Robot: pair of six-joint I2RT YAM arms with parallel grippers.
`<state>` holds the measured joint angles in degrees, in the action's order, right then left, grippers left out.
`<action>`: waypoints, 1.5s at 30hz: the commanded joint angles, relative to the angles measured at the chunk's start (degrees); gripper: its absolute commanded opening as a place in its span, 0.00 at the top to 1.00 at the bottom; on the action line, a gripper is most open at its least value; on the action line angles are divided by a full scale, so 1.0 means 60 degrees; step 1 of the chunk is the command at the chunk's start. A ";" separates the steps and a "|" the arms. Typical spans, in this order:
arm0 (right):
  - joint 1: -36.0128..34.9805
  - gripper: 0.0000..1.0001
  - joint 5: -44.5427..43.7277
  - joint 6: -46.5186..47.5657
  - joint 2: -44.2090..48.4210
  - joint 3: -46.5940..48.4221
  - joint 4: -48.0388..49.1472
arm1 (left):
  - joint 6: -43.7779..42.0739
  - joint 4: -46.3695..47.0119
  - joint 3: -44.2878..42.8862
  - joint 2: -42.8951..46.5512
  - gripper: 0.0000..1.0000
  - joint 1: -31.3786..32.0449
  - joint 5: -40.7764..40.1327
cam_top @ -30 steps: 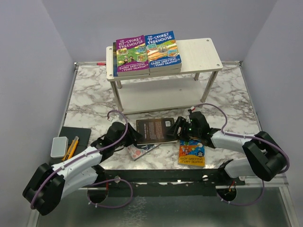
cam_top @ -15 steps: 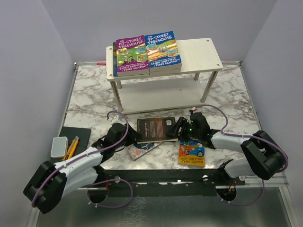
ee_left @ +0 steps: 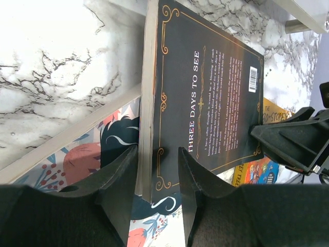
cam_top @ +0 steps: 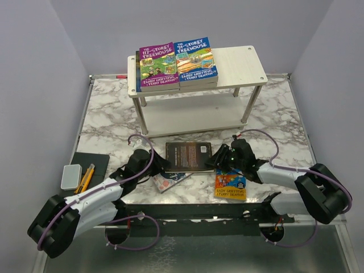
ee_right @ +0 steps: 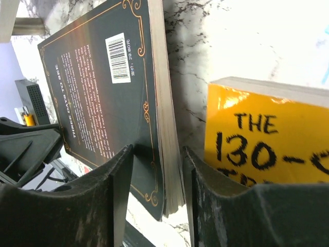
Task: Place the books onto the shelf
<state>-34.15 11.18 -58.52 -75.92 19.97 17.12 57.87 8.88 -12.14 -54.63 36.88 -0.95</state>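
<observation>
left gripper (ee_left: 157, 152) is clamped on the book (cam_top: 187, 154) at its left edge, and right gripper (ee_right: 157, 152) is closing on its right edge. the book lies flat on the table (cam_top: 114, 114) in front of the shelf (cam_top: 239, 62), its left corner over a floral book (cam_top: 168, 182). if the arms rise unevenly, the thin paperback could bow or slide out of one pinch; a shallow grip would cause that. it has a dark back cover, gold border, white barcode and cream pages.
</observation>
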 commanded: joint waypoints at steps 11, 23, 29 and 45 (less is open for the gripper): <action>-0.0065 0.59 0.0198 -0.0120 0.1766 -0.0772 -0.0597 | -0.0020 -0.0969 0.0427 -0.0021 0.60 0.0202 0.0427; -0.0063 0.85 -0.0045 -0.0141 0.1650 -0.0629 -0.0818 | 0.0079 -0.1007 0.0514 0.0117 0.60 0.0313 0.0461; -0.0065 1.00 -0.0095 -0.0088 0.2414 -0.0611 -0.1314 | 0.0119 -0.1265 0.0475 0.0378 0.52 0.0325 0.0382; -0.0065 1.00 -0.0795 -0.1141 0.6024 -0.0553 -0.3485 | 0.1134 -0.2185 0.0819 0.2029 0.29 0.0372 0.1961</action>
<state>-34.17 9.23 -62.46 -42.89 15.90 -0.27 61.47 2.55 -10.57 -45.06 38.50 5.45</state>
